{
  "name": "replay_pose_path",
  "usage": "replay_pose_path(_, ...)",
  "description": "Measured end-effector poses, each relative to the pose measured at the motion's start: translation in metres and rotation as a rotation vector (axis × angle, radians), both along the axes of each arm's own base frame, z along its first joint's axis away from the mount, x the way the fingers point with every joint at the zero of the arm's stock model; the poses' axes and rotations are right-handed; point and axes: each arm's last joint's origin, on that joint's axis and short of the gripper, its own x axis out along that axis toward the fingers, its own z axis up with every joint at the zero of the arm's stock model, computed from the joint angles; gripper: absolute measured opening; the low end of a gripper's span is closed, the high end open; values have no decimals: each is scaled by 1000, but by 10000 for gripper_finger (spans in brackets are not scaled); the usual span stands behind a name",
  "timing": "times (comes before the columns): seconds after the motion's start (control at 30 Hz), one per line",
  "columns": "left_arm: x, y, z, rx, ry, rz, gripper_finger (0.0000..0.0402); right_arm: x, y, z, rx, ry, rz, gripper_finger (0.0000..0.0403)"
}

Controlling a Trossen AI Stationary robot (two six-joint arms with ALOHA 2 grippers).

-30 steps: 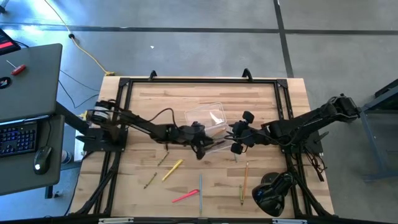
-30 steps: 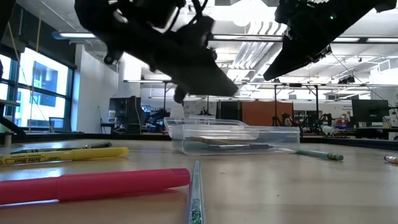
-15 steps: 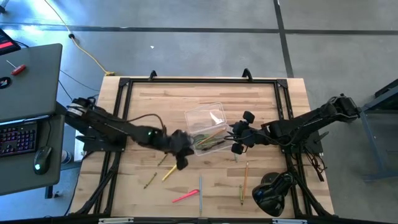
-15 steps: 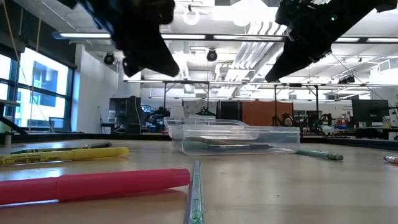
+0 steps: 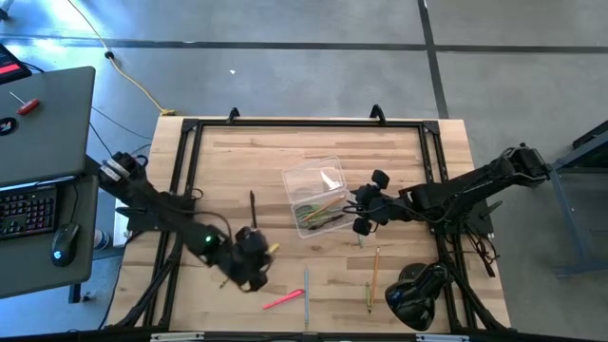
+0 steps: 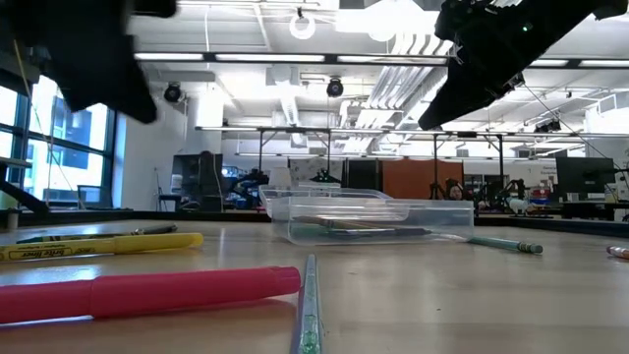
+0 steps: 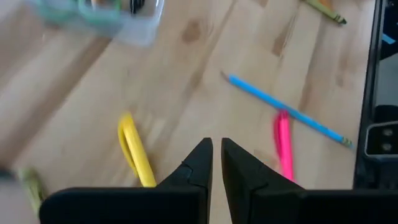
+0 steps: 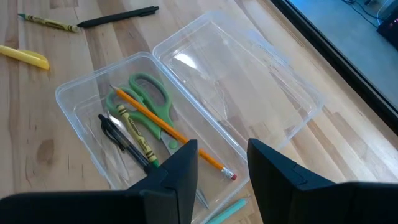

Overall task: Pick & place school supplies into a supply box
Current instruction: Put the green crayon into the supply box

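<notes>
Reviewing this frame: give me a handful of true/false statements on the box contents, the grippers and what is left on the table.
1. The green-handled scissors lie inside the supply box. True.
2. The left gripper holds the yellow marker. False: its fingers are nearly closed on nothing.
3. The right gripper is open beside the box. True.
4. The pink marker is in the box. False: it lies on the table.
</notes>
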Motion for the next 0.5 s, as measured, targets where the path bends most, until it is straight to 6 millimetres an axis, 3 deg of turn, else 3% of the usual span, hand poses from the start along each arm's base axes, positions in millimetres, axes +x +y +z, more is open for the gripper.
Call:
replay_pose_path(0.2,-26,-24,-2,-36,-6,59,62,0,0,0,-2,1,1,119)
replay_pose_path(0.5,-50,-41,-8,-82,40,77,62,0,0,0,-8,-1,-5,119)
